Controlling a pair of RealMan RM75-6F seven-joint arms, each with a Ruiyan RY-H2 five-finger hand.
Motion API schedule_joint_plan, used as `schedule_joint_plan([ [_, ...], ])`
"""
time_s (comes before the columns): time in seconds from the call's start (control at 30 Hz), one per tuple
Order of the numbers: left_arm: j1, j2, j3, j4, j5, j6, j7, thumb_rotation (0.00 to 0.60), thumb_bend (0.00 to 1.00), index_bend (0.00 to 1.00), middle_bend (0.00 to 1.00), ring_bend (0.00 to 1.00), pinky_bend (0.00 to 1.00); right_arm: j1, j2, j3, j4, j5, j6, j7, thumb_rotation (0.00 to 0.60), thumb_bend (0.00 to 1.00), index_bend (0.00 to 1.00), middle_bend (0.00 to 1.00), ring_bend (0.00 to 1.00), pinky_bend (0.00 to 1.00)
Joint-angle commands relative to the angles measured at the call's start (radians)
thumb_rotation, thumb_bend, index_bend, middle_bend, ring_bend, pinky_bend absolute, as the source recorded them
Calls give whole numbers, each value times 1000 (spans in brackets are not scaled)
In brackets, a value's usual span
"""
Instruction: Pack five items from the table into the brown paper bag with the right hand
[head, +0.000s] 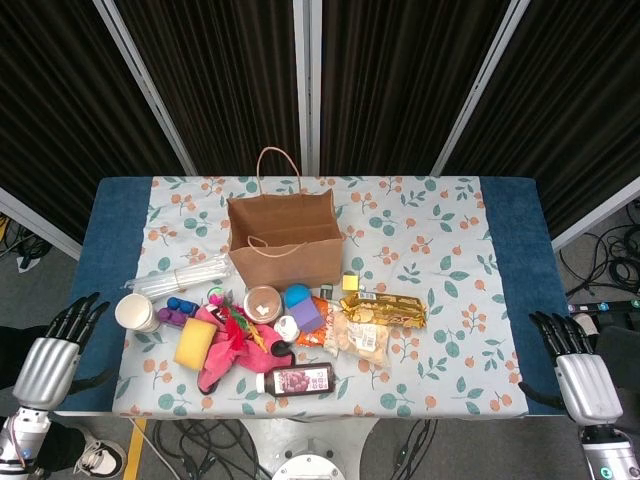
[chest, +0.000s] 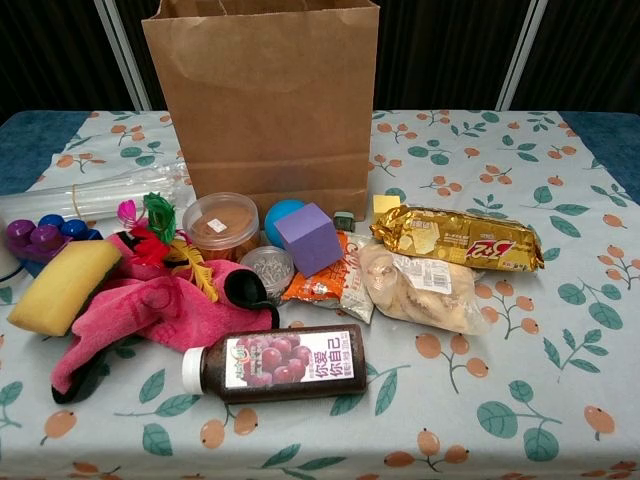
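Note:
The brown paper bag (head: 283, 240) (chest: 264, 100) stands upright and open at the table's middle. In front of it lies a heap of items: a dark juice bottle (head: 296, 380) (chest: 275, 362), a gold biscuit pack (head: 384, 309) (chest: 457, 238), a clear snack bag (head: 359, 338) (chest: 420, 287), a purple cube (head: 305, 314) (chest: 309, 238), a yellow sponge (head: 194, 342) (chest: 62, 284) and a pink cloth (head: 225, 352) (chest: 150, 310). My right hand (head: 575, 365) hovers open off the table's right edge. My left hand (head: 55, 350) hangs open beyond the left edge. Neither hand shows in the chest view.
A white paper cup (head: 136, 312) and a bundle of clear straws (head: 190, 275) (chest: 95, 195) lie at the left. A round tub with brown contents (head: 263, 303) (chest: 221, 222) and a blue ball (head: 297, 295) (chest: 283, 217) sit near the bag. The floral cloth (head: 440, 250) covers the table.

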Motion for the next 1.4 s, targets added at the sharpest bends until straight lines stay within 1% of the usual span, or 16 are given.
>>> schedule_joint_plan([
  [0.03,-3,-1,-2,-1,1,-2,2,600,48,111,99,62,163,1,1,2,-1,0,1,3,600,0,43,74,0,0],
  [0.2,-6,-1,-4,-13,9,3,11,600,48,112,100,62,163,7,3,2,-7,-3,-7,-3,600,0,42,74,0,0],
  [0.33,-6,3,-5,-21,12,6,11,600,48,112,100,63,163,12,4,6,-37,-2,-13,-23,600,0,42,79,0,0],
  [0.43,-6,2,-5,-20,9,5,0,600,48,112,99,62,163,35,4,19,-66,8,-42,-22,600,0,61,113,0,0],
  [0.53,-7,1,-2,-12,12,2,-10,600,48,112,99,62,163,87,16,41,-108,40,-125,12,600,3,123,166,17,16],
  [0.63,-10,-6,-4,0,9,0,-27,600,48,111,99,62,163,179,32,84,-150,111,-275,25,600,12,177,198,49,63],
  [0.73,-12,-12,-7,2,12,4,-34,600,48,111,100,62,163,294,29,145,-170,249,-473,50,600,18,185,204,54,77],
  [0.8,-14,-12,-6,4,16,5,-34,600,48,111,100,62,163,352,16,179,-159,325,-559,44,600,30,186,205,54,77],
  [0.87,-16,-10,-6,5,18,5,-36,600,48,112,99,63,163,409,-15,204,-125,388,-621,2,600,40,191,209,57,78],
  [0.97,-16,-6,-7,5,17,7,-40,600,48,112,100,63,163,467,-66,221,-89,463,-679,-46,600,42,195,214,61,78],
  [1.13,-18,0,-8,7,13,3,-45,600,48,112,100,63,163,534,-139,232,-39,544,-723,-105,600,43,195,214,61,78],
  [1.4,-23,5,-8,7,11,-4,-47,600,48,111,100,62,163,609,-192,223,1,626,-801,-141,600,44,195,211,56,77],
])
